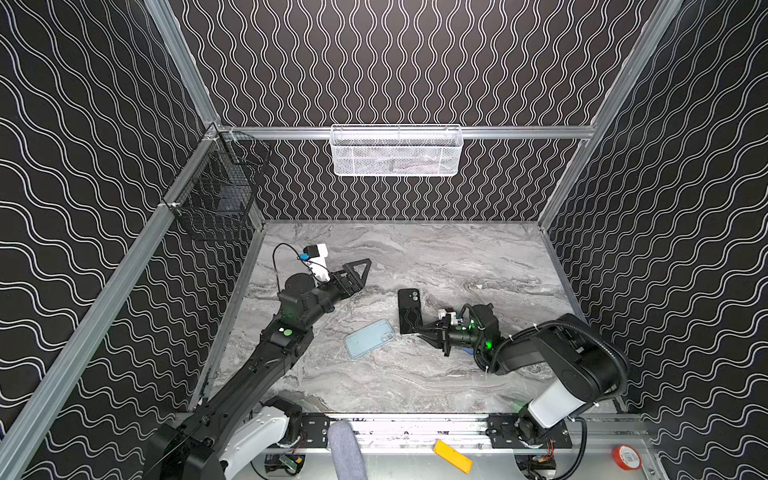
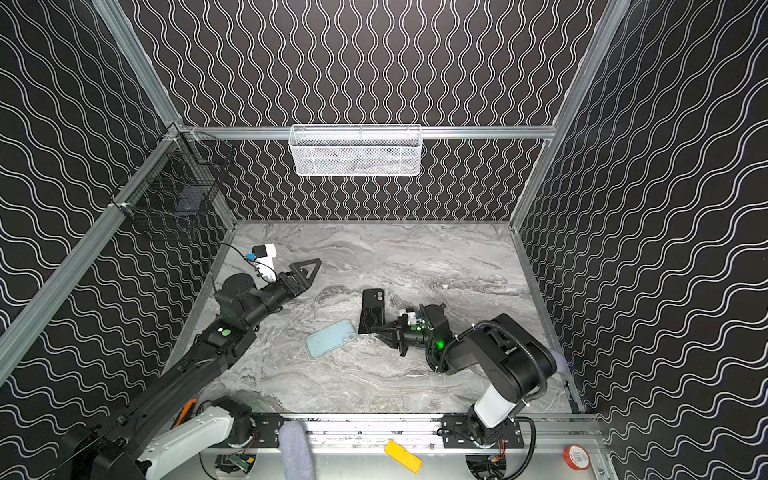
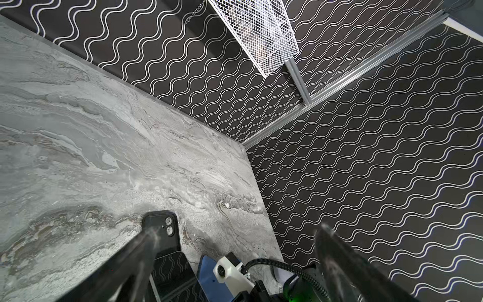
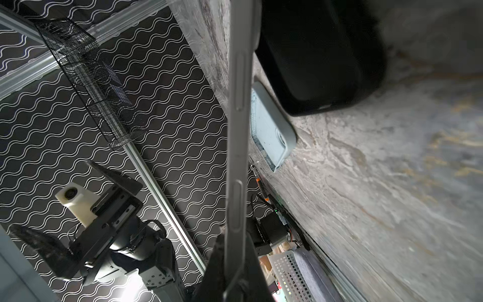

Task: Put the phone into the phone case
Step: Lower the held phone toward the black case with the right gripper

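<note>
Evidently the right gripper (image 1: 417, 330) clamps the phone (image 1: 410, 318) by its near end, tilted up (likely for sliding in); the black phone case (image 1: 369, 338) lies hollow-up just under and beyond it. Meanwhile the left gripper (image 1: 358, 275) hovers at 10 o'clock, spread wide, empty.

White mesh basket (image 1: 396, 150), black wire basket (image 1: 216, 195), marbled tabletop (image 1: 457, 257), red tape roll (image 1: 626, 457)

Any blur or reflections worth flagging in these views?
Left wrist view: fingers of the left gripper blur near the lens; the phone mirrors the waves of the wall in its glossy screen. Right wrist view: the phone edge is fairly crisp, the table beyond smeared. Both top views: sharp, evenly lit.
</note>
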Motion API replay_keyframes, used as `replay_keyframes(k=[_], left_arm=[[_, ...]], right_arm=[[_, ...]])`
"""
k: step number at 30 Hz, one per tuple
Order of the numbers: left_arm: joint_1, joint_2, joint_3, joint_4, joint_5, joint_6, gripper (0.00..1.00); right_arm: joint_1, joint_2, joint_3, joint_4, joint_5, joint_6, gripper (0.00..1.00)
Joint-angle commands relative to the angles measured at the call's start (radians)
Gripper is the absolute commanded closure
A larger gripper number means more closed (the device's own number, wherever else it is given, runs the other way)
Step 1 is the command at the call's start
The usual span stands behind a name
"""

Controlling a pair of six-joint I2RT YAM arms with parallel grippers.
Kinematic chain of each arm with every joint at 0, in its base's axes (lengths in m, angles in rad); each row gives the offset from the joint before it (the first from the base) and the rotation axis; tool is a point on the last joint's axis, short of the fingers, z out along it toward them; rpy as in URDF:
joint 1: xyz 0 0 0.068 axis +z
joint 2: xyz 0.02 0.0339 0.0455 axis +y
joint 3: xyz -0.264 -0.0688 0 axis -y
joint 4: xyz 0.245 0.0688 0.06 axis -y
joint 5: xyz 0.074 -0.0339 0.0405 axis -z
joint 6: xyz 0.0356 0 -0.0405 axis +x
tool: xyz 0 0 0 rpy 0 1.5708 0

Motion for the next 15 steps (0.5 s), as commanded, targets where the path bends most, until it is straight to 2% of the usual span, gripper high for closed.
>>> replay_keyframes(k=[1,15], left_arm=[[0.005,0.000,-0.001,0.032,0.005,0.000,0.02],[0.010,0.012,0.003,0.036,0.007,-0.001,0.02]], right_arm=[[-0.006,0.016,0.000,0.126,0.006,0.031,1.00],[-0.032,0.128,-0.012,0.223,-0.010,0.044,1.00]])
